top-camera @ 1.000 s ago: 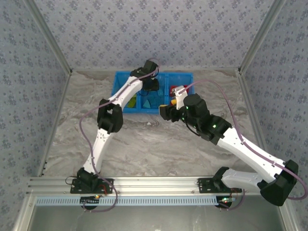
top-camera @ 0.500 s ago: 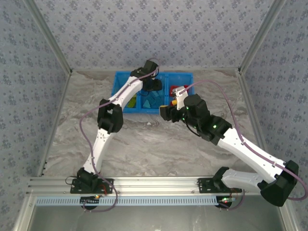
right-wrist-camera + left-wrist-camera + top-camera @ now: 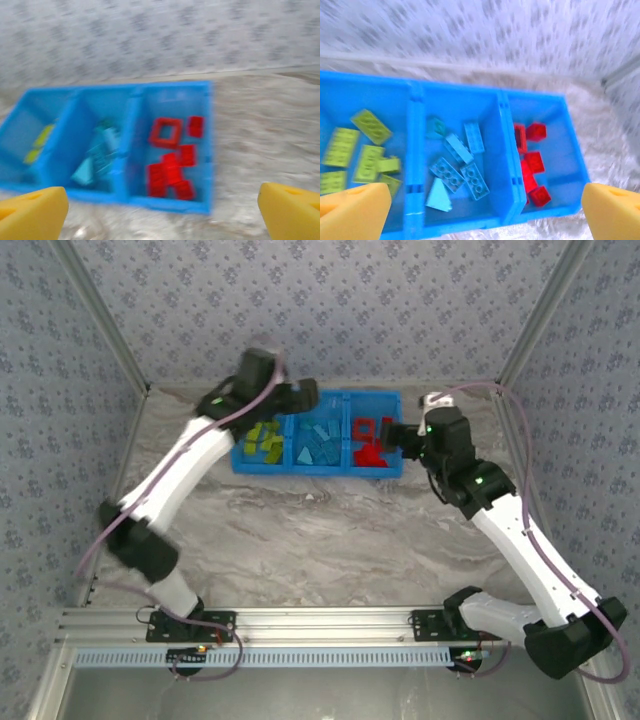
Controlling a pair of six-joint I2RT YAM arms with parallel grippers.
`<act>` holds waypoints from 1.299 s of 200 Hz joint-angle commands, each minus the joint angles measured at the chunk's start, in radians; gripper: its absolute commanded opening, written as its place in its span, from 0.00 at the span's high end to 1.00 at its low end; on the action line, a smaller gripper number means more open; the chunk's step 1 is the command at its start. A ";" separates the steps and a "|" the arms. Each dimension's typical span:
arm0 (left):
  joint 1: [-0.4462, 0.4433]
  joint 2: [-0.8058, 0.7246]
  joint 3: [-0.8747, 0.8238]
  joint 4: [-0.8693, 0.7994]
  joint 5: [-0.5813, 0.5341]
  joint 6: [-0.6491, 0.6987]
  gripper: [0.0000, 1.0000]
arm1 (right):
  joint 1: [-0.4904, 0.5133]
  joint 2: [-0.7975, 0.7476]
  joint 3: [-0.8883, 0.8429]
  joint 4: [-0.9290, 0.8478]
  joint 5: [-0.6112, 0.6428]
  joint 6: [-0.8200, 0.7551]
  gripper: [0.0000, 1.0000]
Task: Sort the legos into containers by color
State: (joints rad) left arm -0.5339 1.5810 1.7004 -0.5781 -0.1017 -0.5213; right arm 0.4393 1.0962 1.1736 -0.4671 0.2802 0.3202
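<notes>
Light fell bright and even from above in the overhead view, with only faint, soft shadows on the table [image 3: 330, 530] and no glare, though the upper left arm [image 3: 250, 370] was smeared. The left wrist view held the bin [image 3: 414, 165] fairly sharp while the wallpaper [image 3: 495, 35] streaked. The right wrist view was blurred throughout, its red bricks [image 3: 172, 177] soft-edged and slightly washed out.

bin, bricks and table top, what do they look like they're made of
Bin: likely moulded plastic, going by the uniform bright blue and the thin walls with smooth dividers.
Bricks: hard plastic, in solid colours with studs on top.
Table: grey-beige marbled pattern, matte. It could be stone, laminate or a printed sheet; can't tell.
</notes>
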 commanded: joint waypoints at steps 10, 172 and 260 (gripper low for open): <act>0.143 -0.244 -0.312 0.018 -0.144 -0.036 0.02 | -0.090 -0.036 -0.116 -0.015 0.211 0.064 0.00; 0.544 -0.226 -1.285 1.204 -0.137 0.468 0.02 | -0.321 0.308 -0.715 1.047 0.068 -0.345 0.00; 0.544 -0.049 -1.321 1.452 -0.098 0.440 0.02 | -0.436 0.420 -0.807 1.304 -0.051 -0.308 0.00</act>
State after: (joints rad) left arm -0.0097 1.5314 0.3447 0.8009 -0.2016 -0.0708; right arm -0.0059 1.5158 0.3641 0.7757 0.2363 -0.0048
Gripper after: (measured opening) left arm 0.980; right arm 0.999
